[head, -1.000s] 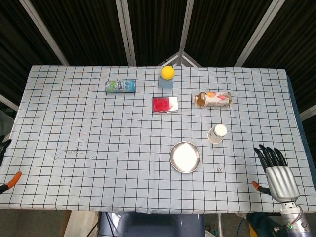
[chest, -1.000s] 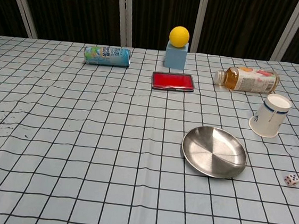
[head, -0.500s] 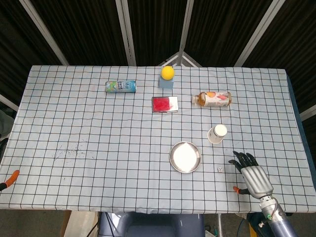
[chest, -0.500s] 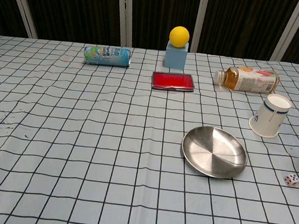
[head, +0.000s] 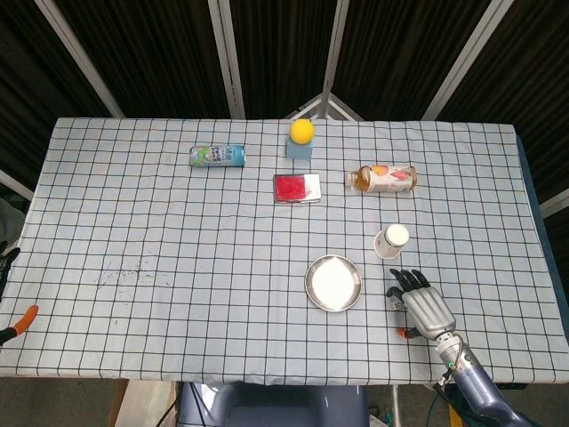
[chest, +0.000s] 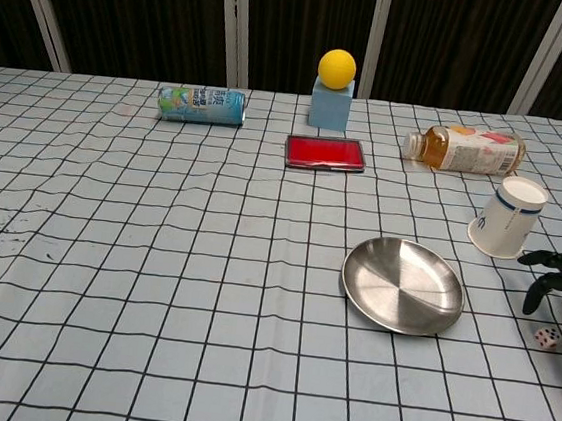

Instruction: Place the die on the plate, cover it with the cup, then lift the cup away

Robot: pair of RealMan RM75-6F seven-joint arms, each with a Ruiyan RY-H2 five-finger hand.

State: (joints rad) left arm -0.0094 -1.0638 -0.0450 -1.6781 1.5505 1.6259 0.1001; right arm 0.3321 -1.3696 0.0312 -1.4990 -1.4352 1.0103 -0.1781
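My right hand [head: 423, 305] hangs over the checked tablecloth [head: 178, 267] with its dark fingers [chest: 556, 270] spread wide and holding nothing. The small white die with red pips [chest: 547, 338] lies on the cloth just under my fingertips, apart from them as far as the chest view shows; from the head view my hand covers it. Just beyond my fingertips the white paper cup with a blue band [chest: 505, 230] stands upside down. To the inner side of my fingers, near them, sits the round shiny metal plate [head: 333, 283], bare. Well beyond my fingers lie a brown tea bottle on its side [head: 381, 179], a flat red tin [head: 297, 189], and a yellow ball [head: 301, 131] on a pale blue block [chest: 330, 105].
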